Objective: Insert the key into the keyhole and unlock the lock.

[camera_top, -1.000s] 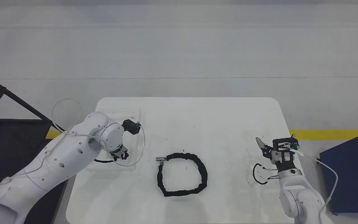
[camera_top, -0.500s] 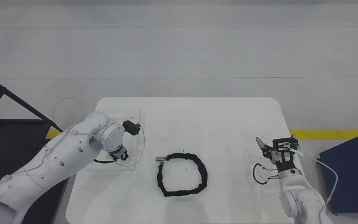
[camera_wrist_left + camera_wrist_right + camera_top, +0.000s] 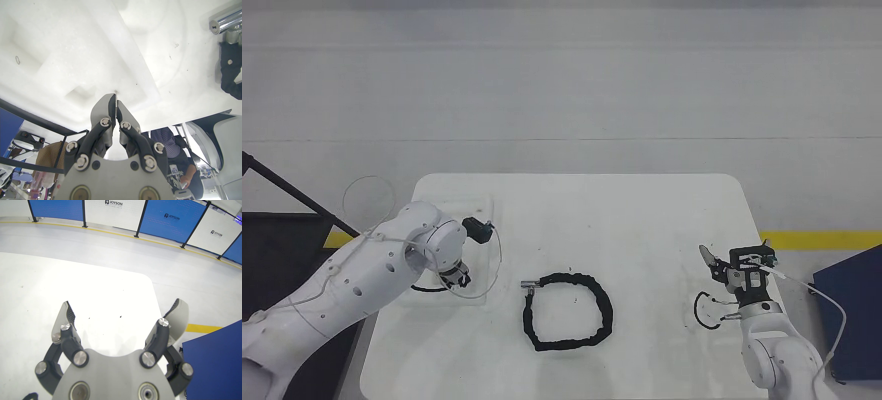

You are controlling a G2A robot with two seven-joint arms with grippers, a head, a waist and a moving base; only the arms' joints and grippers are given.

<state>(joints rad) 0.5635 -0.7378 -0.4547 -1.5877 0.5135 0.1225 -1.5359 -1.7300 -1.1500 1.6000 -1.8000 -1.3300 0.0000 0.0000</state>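
From above, the lock, a black fabric-sleeved loop with a chrome cylinder, lies on the bench; my left gripper sits left of it, my right gripper well right.

Left wrist: ribbed pads pinch the flat key over grainy white foam.

Right wrist: fingers spread wide.

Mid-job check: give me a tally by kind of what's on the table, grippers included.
lock: 1
key: 1, pinched in the left gripper
foam tray: 1
grippers: 2, the left gripper and the right gripper, which is open
Total: 5
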